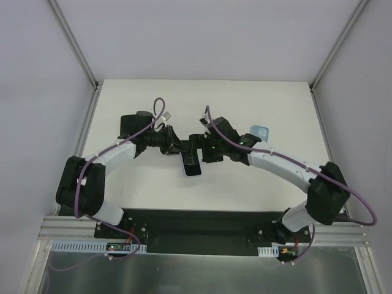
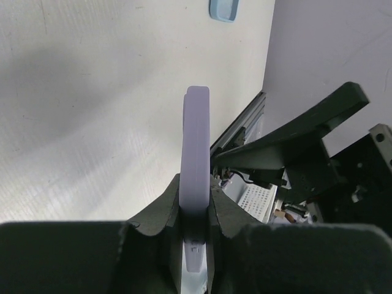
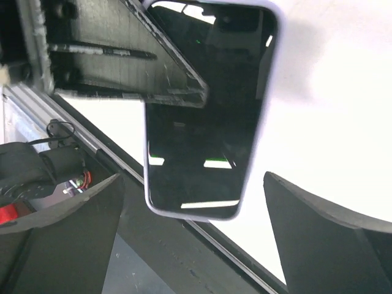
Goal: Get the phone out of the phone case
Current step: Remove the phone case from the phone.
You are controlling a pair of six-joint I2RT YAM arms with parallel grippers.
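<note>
Table (image 1: 141, 104): white, both arms bolted at its near edge. Left arm (image 1: 113, 154) and right arm (image 1: 282, 164) each bow outward and then in, forearms roughly level, so the two sets of jaws face each other over mid-table. Left gripper (image 2: 196, 205): jaws pressed onto the phone (image 3: 202, 122), one on the screen side and one on the back, and the phone appears lifted off the table. Judged purpose: to take it over from the other arm. Right gripper (image 3: 193, 176): jaws spread wide, one on each side of the phone's free end, touching neither edge. This reads as drawing away from a grip just let go. The phone runs out past the left jaws' tips and ends between the right jaws. Phone case (image 2: 196, 141): the lavender rim round the dark screen, judged on the phone, so removal is not yet done. Small pale-blue object (image 1: 260, 132): on the table behind the right jaws, well apart; cannot tell what it is.
</note>
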